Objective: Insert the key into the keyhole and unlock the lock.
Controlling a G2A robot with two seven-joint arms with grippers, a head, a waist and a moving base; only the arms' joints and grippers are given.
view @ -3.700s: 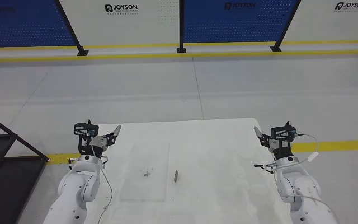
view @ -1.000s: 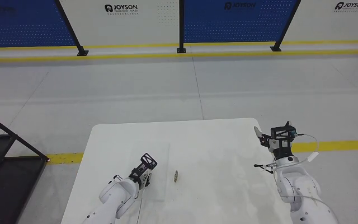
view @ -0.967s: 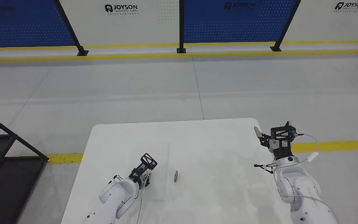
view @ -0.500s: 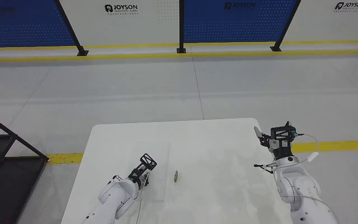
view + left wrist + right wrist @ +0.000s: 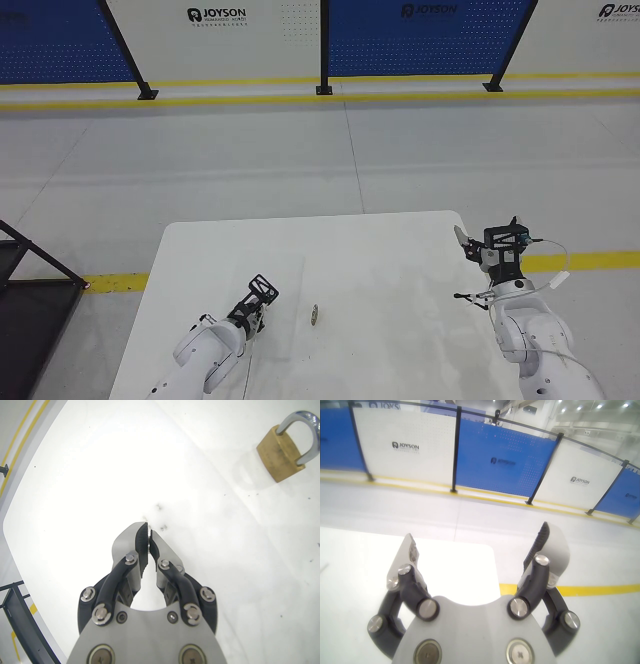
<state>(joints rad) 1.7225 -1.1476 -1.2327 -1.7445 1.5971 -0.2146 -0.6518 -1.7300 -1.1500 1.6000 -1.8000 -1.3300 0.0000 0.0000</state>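
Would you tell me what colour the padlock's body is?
Brass-gold padlock body; clearest in the left wrist view.

Brass-bodied lock (image 5: 278, 455) with glossy steel shackle (image 5: 301, 417) — on a smooth, matt table (image 5: 100, 475).

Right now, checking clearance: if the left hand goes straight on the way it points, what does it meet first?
Likely the bare table just past the left hand; the padlock lies off to one side.
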